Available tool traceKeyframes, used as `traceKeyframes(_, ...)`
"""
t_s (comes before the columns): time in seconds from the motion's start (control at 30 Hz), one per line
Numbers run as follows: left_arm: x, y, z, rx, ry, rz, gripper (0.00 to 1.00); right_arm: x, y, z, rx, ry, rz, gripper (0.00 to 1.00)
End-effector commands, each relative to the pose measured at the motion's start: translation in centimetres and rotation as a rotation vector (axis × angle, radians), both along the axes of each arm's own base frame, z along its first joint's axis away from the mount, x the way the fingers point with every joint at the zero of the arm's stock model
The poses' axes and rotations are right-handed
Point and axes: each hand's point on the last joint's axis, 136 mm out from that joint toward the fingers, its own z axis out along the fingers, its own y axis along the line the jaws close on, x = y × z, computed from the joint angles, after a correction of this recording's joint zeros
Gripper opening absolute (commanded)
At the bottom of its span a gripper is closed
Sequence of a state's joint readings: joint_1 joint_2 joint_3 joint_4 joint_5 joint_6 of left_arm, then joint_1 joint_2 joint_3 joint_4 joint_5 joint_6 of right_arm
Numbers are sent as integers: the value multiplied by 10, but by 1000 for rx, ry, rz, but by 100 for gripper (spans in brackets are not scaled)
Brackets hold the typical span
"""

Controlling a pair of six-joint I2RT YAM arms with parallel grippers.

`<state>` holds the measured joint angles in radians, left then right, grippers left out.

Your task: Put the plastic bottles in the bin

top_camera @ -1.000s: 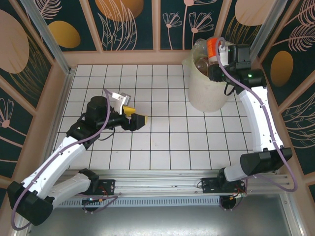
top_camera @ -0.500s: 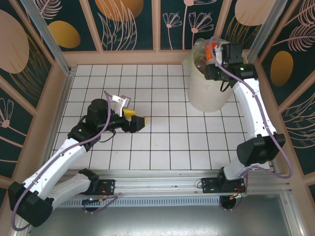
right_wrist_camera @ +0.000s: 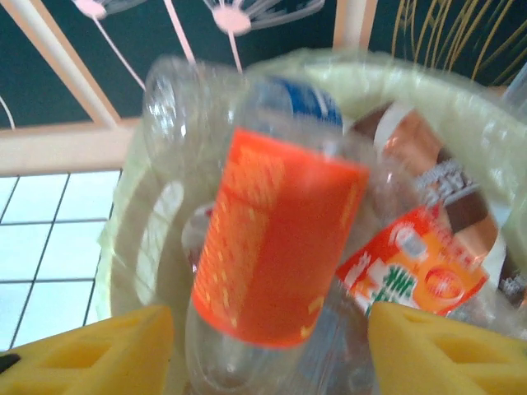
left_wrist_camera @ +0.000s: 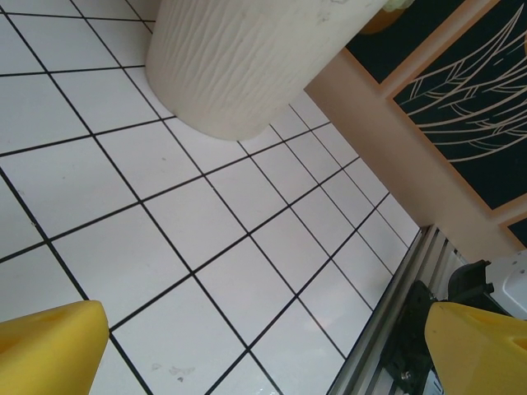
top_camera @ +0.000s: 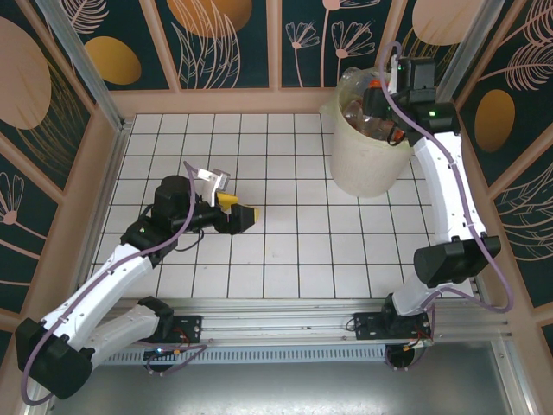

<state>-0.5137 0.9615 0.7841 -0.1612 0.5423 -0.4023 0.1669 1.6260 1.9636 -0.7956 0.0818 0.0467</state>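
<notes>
Bottles [top_camera: 359, 112] lie heaped inside the bin [top_camera: 363, 169] at the far right of the tiled table [top_camera: 285, 259] in the top view, and my right gripper [top_camera: 380, 97] hangs directly over the bin's mouth. My left gripper [top_camera: 235, 207] sits high over the tiles, well apart from the bin, its yellow pads spread wide with nothing between them.

From the left wrist, the left gripper [left_wrist_camera: 263, 346] is fully spread, with bare tile between its fingers [left_wrist_camera: 49, 350]. The bin's [left_wrist_camera: 239, 66] ribbed cream wall rises ahead.

From the right wrist, the right gripper [right_wrist_camera: 272, 346] is partly parted above the bag-lined bin [right_wrist_camera: 461, 107]. An orange-label bottle [right_wrist_camera: 280, 247] shows blurred between the pads. I make out slivers of gap on both sides, so it looks loose, not clamped. Behind it, inside the bin, rest a red-label bottle [right_wrist_camera: 412, 276] and a brown-label bottle [right_wrist_camera: 424, 156]
</notes>
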Motion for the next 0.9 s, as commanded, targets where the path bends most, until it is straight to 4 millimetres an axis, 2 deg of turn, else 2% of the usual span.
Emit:
traceKeyframes(0.0, -5, -3, 5, -29, -17, -20, 98, 19, -5, 15, 48, -78, -30, 53)
traceKeyframes(0.13, -7, -2, 3, -34, -15, -18, 99, 38, -7, 4, 46, -70, -43, 52)
traceKeyframes(0.23, -9, 0, 2, -31, -15, -16, 99, 49, -14, -12, 10, -34, -76, 48)
traceKeyframes(0.5, -13, 3, -5, -32, -10, -12, 99, 46, -17, -62, -42, 58, -73, 46)
traceKeyframes(0.57, -13, 2, -6, -29, -8, -13, 99, 43, -17, -69, -44, 67, -74, 46)
traceKeyframes(0.67, -12, 1, -5, -31, -8, -18, 99, 41, -19, -61, -41, 41, -82, 46)
traceKeyframes(0.87, -12, 1, -4, -35, -9, -16, 99, 41, -21, -8, -20, -68, -92, 50)
